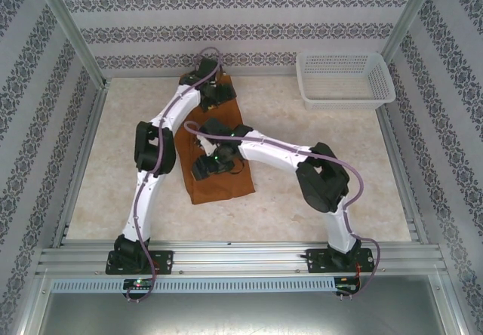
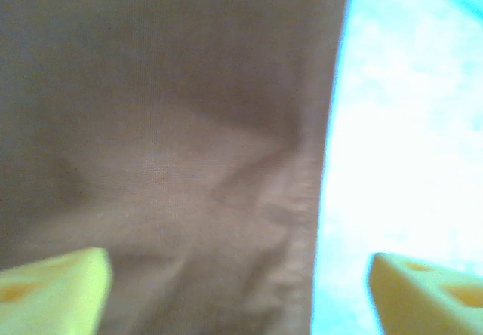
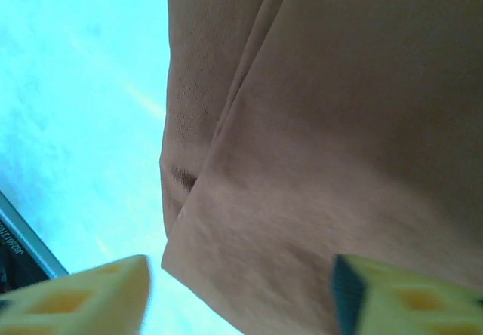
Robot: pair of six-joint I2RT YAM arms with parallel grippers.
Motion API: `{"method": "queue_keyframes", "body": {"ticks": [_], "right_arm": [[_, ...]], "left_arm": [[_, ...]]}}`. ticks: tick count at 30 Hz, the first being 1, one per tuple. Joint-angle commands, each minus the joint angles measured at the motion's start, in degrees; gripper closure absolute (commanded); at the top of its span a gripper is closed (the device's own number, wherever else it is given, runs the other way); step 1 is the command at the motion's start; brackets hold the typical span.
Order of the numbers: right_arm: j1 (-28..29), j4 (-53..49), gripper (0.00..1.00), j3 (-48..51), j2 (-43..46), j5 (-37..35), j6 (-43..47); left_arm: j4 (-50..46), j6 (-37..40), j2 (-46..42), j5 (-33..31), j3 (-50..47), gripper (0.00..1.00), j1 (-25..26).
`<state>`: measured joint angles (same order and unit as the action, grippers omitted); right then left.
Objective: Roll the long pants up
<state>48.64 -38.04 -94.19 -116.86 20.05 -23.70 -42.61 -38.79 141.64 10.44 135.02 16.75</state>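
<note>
The pants (image 1: 223,188) lie folded into a long rust-brown strip on the table (image 1: 317,176), left of centre, running from near the back wall towards me. From my top view, the left gripper (image 1: 211,90) sits over the far end of the strip and the right gripper (image 1: 210,165) over its middle, both arms reaching inward. On the left wrist feed the gripper (image 2: 238,286) has its yellow fingers (image 2: 53,282) spread wide, one above the pants (image 2: 166,161), the other above bare table past the cloth's edge. On the right wrist feed the gripper (image 3: 241,290) is also spread, its fingers (image 3: 407,297) straddling a corner of the layered pants (image 3: 317,139). I see nothing pinched in either. A white basket (image 1: 347,99) stands at the far right, well apart.
</note>
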Motion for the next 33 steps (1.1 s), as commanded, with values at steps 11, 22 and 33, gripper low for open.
{"method": "queue_keyframes", "body": {"ticks": [11, 22, 33], "right_arm": [[-9.7, -4.9, 1.00, 14.3, 20.2, -12.9, 15.5], [-0.2, -2.5, 0.15, 27.2, 30.5, -27.8, 23.3], [10.6, 1.9, 0.14, 36.3, 35.4, -37.7, 29.1]], "left_arm": [[12.8, -2.0, -45.8, -4.8, -51.1, 1.00, 0.9], [19.1, -23.9, -73.7, -12.8, -89.0, 0.00, 12.6], [16.0, -27.1, -77.7, -20.2, -88.3, 0.00, 14.1]]}}
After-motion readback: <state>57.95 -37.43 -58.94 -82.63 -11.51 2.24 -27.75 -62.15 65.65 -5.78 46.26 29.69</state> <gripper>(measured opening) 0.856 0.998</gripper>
